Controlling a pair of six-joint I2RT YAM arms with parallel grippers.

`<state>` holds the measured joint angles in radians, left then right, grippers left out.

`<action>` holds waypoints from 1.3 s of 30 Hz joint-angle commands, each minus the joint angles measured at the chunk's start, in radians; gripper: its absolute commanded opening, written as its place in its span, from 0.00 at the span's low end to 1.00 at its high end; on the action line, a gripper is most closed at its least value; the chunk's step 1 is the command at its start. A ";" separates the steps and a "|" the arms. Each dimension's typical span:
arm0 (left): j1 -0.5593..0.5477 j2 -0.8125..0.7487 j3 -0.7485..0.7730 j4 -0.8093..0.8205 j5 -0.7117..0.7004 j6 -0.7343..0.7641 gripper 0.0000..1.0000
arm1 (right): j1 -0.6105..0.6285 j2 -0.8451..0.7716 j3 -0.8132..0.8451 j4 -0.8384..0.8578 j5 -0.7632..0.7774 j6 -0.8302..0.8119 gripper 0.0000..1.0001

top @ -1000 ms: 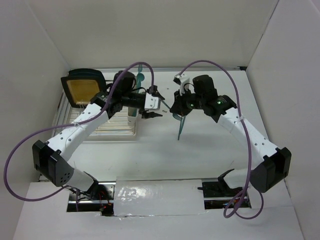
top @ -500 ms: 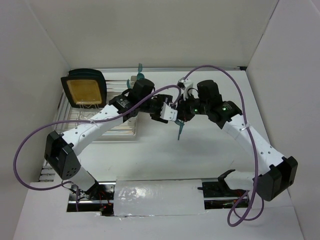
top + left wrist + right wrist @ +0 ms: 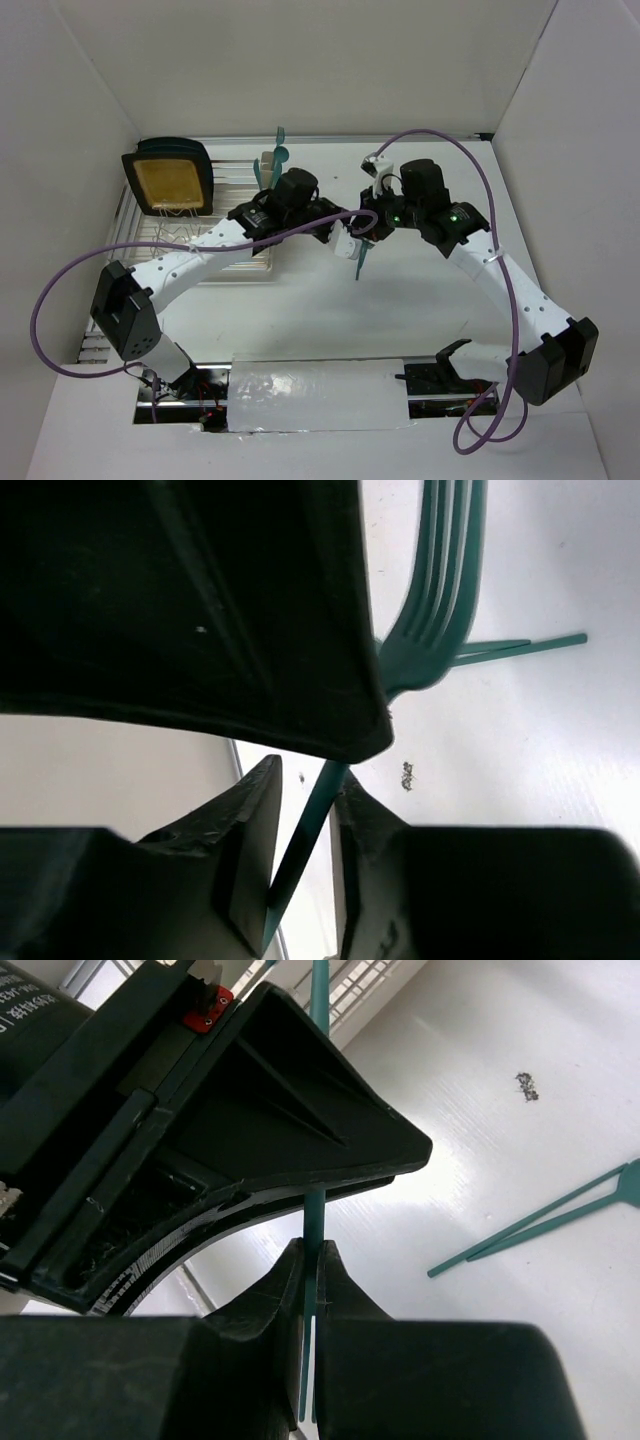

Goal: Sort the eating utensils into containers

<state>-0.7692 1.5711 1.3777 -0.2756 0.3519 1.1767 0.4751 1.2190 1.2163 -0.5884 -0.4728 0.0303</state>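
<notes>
My right gripper (image 3: 367,228) (image 3: 311,1250) is shut on the thin handle of a teal fork (image 3: 319,990), held above the table's middle. My left gripper (image 3: 345,238) (image 3: 305,780) has come up against it. Its jaws stand a little apart on either side of the same fork's handle (image 3: 300,845), and the fork's tines (image 3: 445,570) show beyond the right gripper's black body. Two more teal utensils (image 3: 359,264) (image 3: 520,646) (image 3: 540,1218) lie crossed on the table just below the grippers. The cream containers (image 3: 266,163) stand at the back with teal utensils (image 3: 279,147) upright in them.
A clear wire-ribbed dish rack (image 3: 190,245) lies at the left behind my left arm. A dark square plate with a yellow centre (image 3: 168,178) stands in it. White walls close the table at the back and both sides. Purple cables loop over both arms.
My left arm has swung right from the rack side and brought its jaws around the fork handle. My right gripper has held the fork almost still. The utensils on the table have not moved.
</notes>
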 commanded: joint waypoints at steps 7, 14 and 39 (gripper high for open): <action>-0.005 -0.006 -0.032 0.096 0.030 0.032 0.17 | -0.013 -0.045 0.022 -0.001 -0.007 0.065 0.12; -0.005 -0.028 -0.091 0.127 0.062 0.038 0.05 | -0.039 -0.067 0.035 0.021 0.090 0.138 0.51; 0.332 0.010 0.325 0.355 0.170 -1.061 0.14 | -0.196 -0.045 0.240 -0.073 0.574 0.474 1.00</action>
<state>-0.4973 1.5970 1.6802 0.0216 0.4908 0.3309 0.2848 1.2011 1.4940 -0.6945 0.1154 0.4831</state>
